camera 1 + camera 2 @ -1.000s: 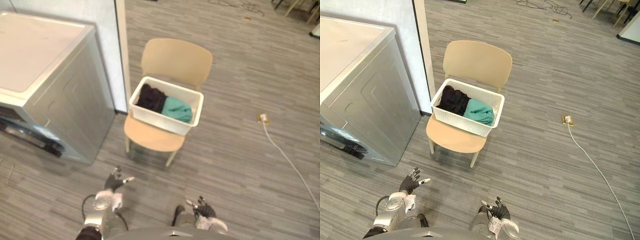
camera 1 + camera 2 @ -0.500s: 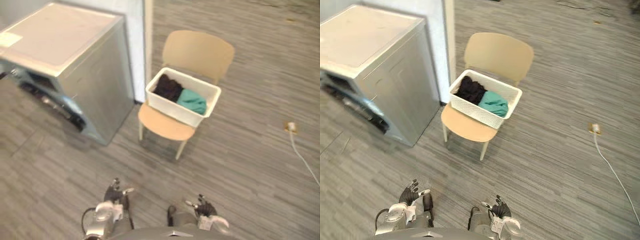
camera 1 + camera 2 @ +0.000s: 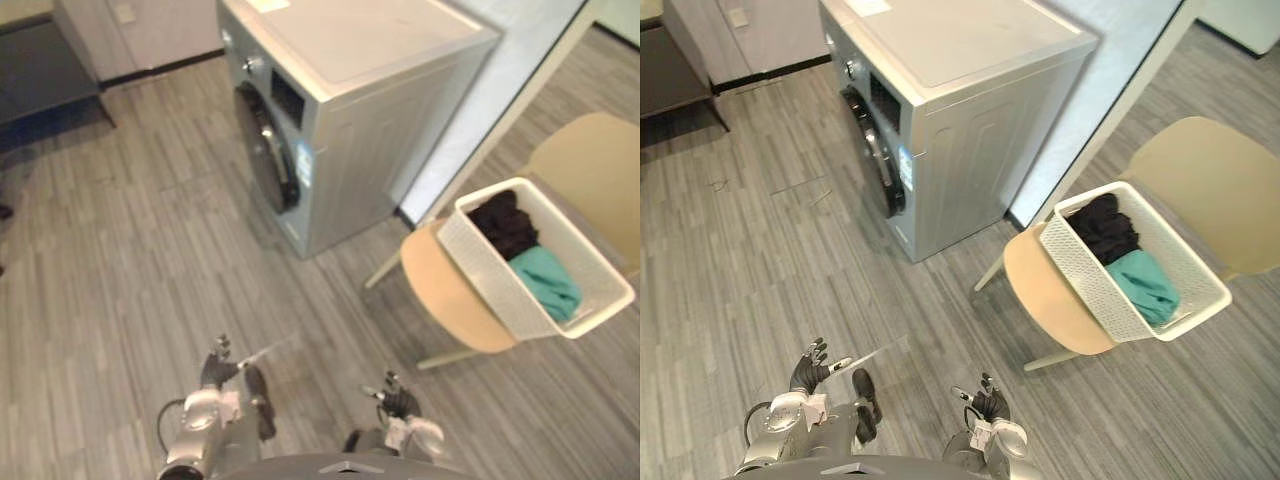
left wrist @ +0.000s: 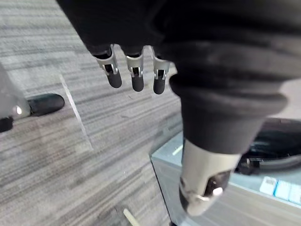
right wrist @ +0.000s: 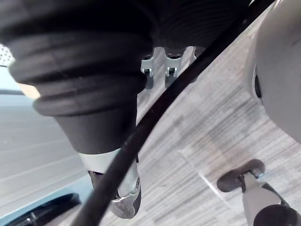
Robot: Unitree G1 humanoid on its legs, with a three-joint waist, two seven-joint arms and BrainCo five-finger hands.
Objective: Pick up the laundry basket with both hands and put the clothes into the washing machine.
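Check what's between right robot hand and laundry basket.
From the right robot hand: bare floor, then the chair, its front leg and seat edge, with the laundry basket on that seat. Seen in the right eye view.

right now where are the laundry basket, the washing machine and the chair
laundry basket (image 3: 1085,295), right eye view, side wall
washing machine (image 3: 965,165), right eye view, side panel
chair (image 3: 1035,290), right eye view, bare seat

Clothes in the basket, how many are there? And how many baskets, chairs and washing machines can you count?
Washing machine: 1
Chair: 1
Laundry basket: 1
Clothes: 2, a black garment and a teal garment, both in the basket
Total: 5
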